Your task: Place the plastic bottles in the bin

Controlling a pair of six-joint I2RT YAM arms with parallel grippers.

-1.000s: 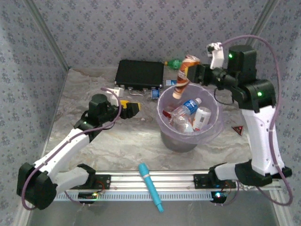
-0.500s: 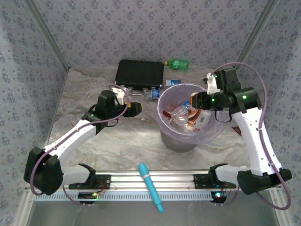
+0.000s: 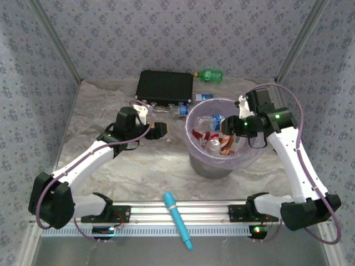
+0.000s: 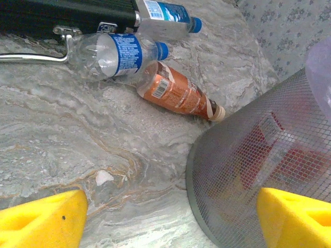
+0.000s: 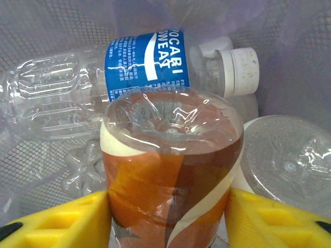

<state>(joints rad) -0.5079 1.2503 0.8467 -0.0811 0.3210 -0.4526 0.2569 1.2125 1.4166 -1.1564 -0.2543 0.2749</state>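
Task was partly done, by my read: the bin (image 3: 209, 166) already held several bottles, and at least four lay outside it on the table (image 3: 111, 100). The bin was a grey mesh bucket with a pale lilac liner, and the heap in it sat below the rim. The right gripper (image 3: 228, 134) was down inside the bin mouth, its yellow fingers (image 5: 57, 222) clamped on both sides of an orange-brown held bottle (image 5: 170, 170), which showed its clear base to the wrist camera. It was not yet let go, so that bottle counted as nearly in. Under it in the bin lay a clear Pocari bottle (image 5: 129, 77) on its side with a white cap, and another clear bottle (image 5: 289, 160) was just beside the held one; red-labelled ones showed at the bin's left side in the top view. The black box (image 3: 165, 87) sat closed behind the bin to the left, so its contents couldn't be told. The left gripper (image 3: 160, 129) hovered left of the bin, fingers spread wide and holding nothing. Left to do: the blue-label bottle (image 4: 111, 53) and the blue-cap bottle (image 4: 165, 11), both between the bin and the box. Also the orange bottle (image 4: 176, 94), its cap end just beside the bin's wall, and the green bottle (image 3: 208, 75) behind the bin by the back wall. The cyan stick (image 3: 177, 220) lay in front of the bin and isn't a bottle.
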